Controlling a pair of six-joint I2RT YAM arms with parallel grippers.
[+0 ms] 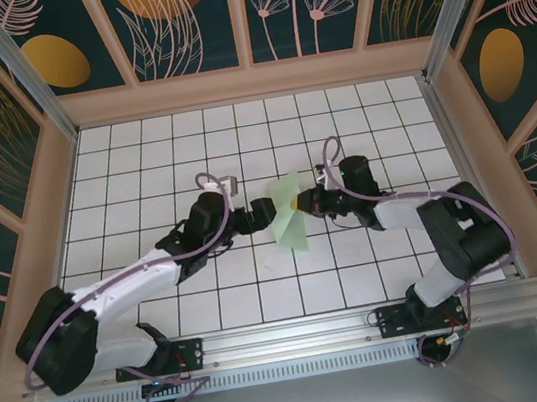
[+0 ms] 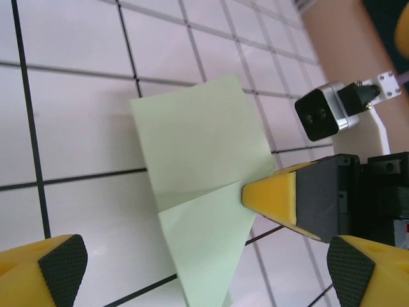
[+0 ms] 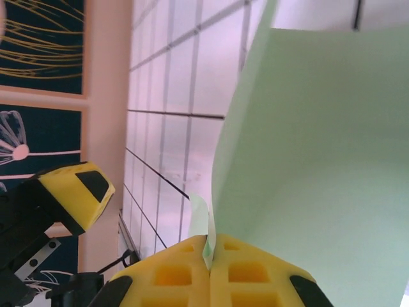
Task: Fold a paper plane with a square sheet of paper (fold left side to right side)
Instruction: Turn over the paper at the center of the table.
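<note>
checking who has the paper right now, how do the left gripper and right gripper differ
Jaws: the left gripper stands wide open, the right gripper is shut.
Hold: the left gripper holds nothing, its fingers clear of the mint-green sheet of paper; the right gripper pinches that sheet's edge.
Side: in the top view the left gripper is left of the sheet, the right gripper on its right.
Both have yellow fingers and meet at the sheet.
</note>
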